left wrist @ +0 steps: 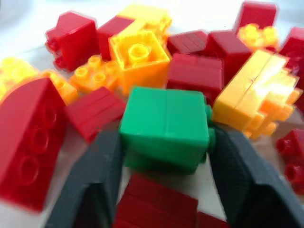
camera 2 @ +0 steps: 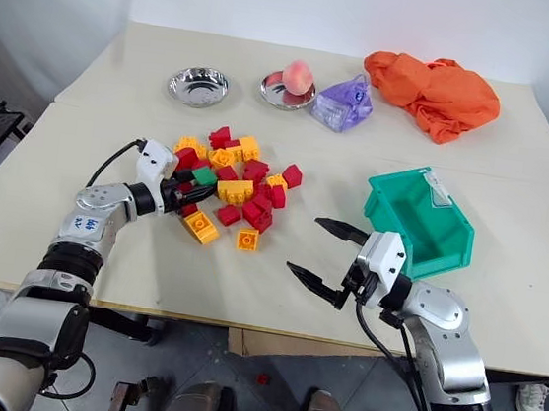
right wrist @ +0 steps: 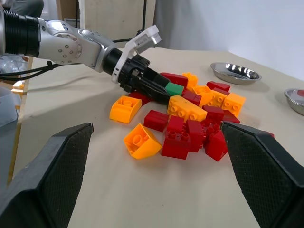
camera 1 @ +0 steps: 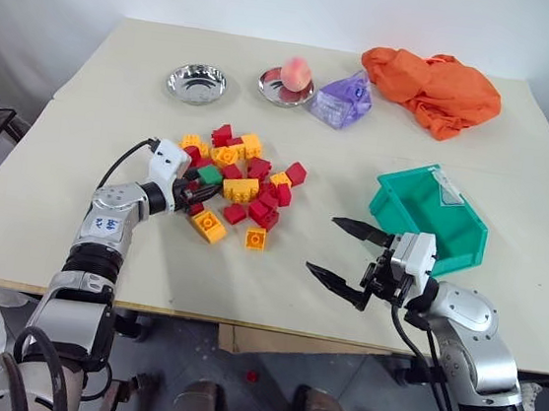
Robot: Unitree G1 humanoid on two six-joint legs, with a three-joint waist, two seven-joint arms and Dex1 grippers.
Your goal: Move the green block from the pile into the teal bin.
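Note:
The green block (left wrist: 166, 126) lies at the near-left side of the pile (camera 1: 247, 183) of red and yellow-orange bricks, resting among them on the table. My left gripper (camera 1: 203, 180) reaches level into the pile, and its two black fingers (left wrist: 99, 175) press against opposite sides of the green block. The right wrist view shows the same grip, with the green block (right wrist: 175, 89) at the fingertips. The teal bin (camera 1: 400, 206) stands to the right, its inside bare. My right gripper (camera 1: 323, 243) hovers wide open in front of the bin, holding nothing.
At the back of the table are a steel bowl (camera 1: 196, 83), a second bowl (camera 1: 273, 88) holding a peach (camera 1: 295, 72), a purple bag (camera 1: 343, 101) and an orange cloth (camera 1: 431, 90). A lone orange brick (camera 1: 256, 238) lies near the pile's front.

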